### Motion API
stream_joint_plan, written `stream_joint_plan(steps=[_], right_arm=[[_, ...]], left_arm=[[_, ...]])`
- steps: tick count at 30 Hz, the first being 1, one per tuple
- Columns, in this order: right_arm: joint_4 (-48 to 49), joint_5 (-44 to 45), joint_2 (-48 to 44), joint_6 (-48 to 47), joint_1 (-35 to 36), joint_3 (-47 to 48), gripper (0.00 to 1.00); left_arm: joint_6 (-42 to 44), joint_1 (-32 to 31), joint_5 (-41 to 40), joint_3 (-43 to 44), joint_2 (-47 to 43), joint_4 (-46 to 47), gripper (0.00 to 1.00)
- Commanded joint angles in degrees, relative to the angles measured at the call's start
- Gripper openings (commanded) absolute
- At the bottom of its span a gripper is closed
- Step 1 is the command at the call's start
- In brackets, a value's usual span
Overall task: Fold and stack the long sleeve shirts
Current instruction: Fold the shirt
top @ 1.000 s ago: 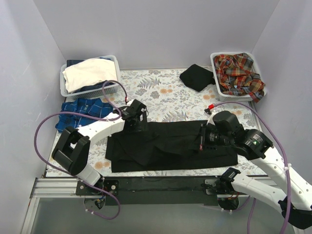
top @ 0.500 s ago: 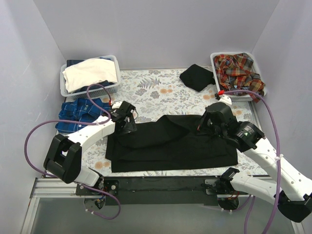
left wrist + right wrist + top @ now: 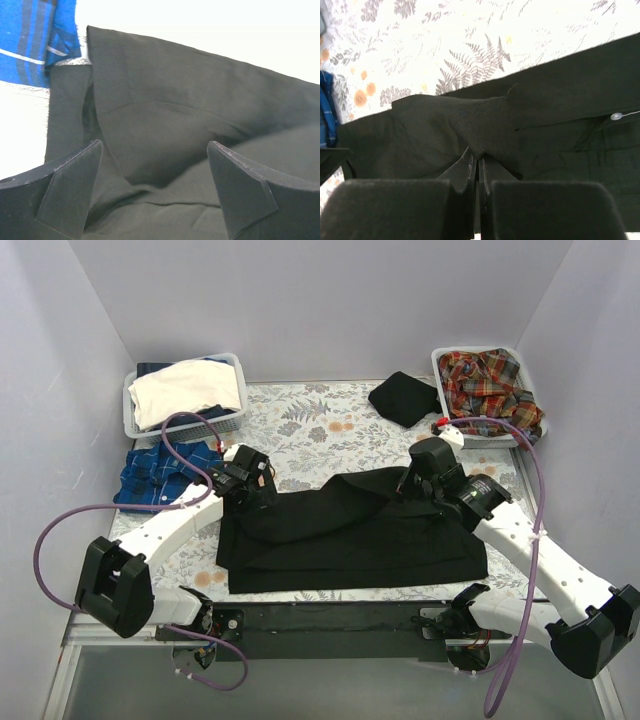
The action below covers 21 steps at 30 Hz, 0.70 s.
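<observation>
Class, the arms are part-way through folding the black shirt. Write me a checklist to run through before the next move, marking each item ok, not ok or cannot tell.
1. Hold of the right end effector on the black shirt: ok, it is shut on a pinch of cloth.
2. Hold of the left end effector: not ok, it is open.
3. The black shirt lying flat: not ok, its far edge is rumpled.
4. Gap to the blue checked shirt: cannot tell, the edges are close.
5. The folded black garment out of the way: ok, it lies apart, farther back.
</observation>
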Motion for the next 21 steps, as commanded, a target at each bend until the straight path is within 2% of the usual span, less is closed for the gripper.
stream_joint_plan(steps=[1, 7, 13, 18, 19, 21], right_arm=[[2.36, -3.57, -0.77, 2.45, -0.45, -3.07, 0.01], [-1.33, -5.77, -0.94, 8.69, -0.62, -6.77, 0.01], [-10.89, -3.58, 2.22, 15.01, -0.89, -6.86, 0.01], [-13.11, -0.33, 2.66, 16.43, -1.85, -6.51, 0.01], [-13.02, 0.03, 2.75, 15.99, -2.2, -6.33, 0.19], [-12.85, 2.3, 3.88, 13.54, -2.82, -5.28, 0.38]], left_arm=[[1.83, 0.27, 3.32, -1.77, -3.98, 1.13, 0.86], [4.11, 0.27, 7.79, -2.48, -5.03, 2.89, 0.85], [8.33, 0.18, 13.42, -2.74, -5.3, 5.44, 0.83], [10.0, 0.18, 20.0, -4.76, -7.14, 8.51, 0.82], [10.27, 0.18, 20.89, -5.11, -7.58, 8.86, 0.82], [10.36, 0.1, 22.74, -5.64, -7.5, 9.48, 0.81]])
